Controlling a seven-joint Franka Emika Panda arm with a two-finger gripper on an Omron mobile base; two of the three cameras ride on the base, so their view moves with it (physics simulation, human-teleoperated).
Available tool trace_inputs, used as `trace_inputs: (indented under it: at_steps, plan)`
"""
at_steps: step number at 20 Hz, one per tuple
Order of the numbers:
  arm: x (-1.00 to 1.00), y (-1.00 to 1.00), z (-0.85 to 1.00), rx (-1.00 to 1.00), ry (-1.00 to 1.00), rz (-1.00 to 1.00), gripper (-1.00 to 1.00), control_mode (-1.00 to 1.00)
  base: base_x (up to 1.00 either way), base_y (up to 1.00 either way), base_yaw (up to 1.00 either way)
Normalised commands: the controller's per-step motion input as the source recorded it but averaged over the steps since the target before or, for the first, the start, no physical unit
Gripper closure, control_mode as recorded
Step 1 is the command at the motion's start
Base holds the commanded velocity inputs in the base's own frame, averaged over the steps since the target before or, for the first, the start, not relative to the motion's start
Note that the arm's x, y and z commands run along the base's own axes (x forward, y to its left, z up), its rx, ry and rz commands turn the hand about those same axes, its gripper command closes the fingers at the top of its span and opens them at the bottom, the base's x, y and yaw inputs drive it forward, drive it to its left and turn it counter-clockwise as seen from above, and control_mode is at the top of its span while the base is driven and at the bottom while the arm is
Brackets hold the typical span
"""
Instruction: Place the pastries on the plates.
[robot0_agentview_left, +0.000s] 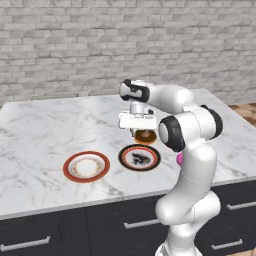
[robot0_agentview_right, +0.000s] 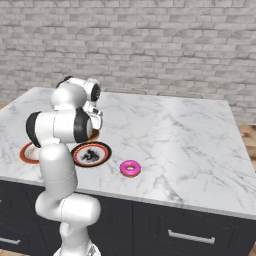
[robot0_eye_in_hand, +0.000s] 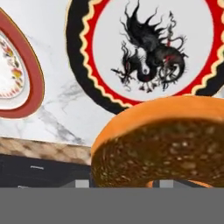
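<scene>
Holding chocolate doughnut (robot0_eye_in_hand: 162, 140) beside black-rimmed plate (robot0_eye_in_hand: 78, 65)

Two plates lie on the marble counter (robot0_agentview_left: 45, 125): one red-rimmed plate (robot0_agentview_left: 86, 166) at lower left of the left base view, and one black-rimmed plate (robot0_agentview_left: 139, 157) at its centre. Two doughnuts are present: one brown doughnut (robot0_agentview_left: 145, 136) just above the black-rimmed plate, and one pink doughnut (robot0_agentview_right: 130, 168) at centre of the right base view. One robot arm (robot0_agentview_left: 187, 150) shows, lower right.
</scene>
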Motion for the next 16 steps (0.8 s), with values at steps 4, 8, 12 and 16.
trace_inputs:
  at_steps: [4, 8, 12, 16]
  plan:
    - [0.0, 1.0, 0.0, -0.03, 0.18, 0.03, 1.0, -1.0, 0.0, 0.0, 0.0]
    - [0.04, 1.0, -0.16, -0.03, 0.19, 0.0, 1.0, -1.0, 0.0, 0.0, 0.0]
    - [0.01, 1.0, -0.02, 0.0, 0.16, 0.0, 1.0, -1.0, 0.0, 0.0, 0.0]
    - [0.01, 1.0, -0.11, -0.08, -0.02, 0.0, 1.0, -1.0, 0.0, 0.0, 0.0]
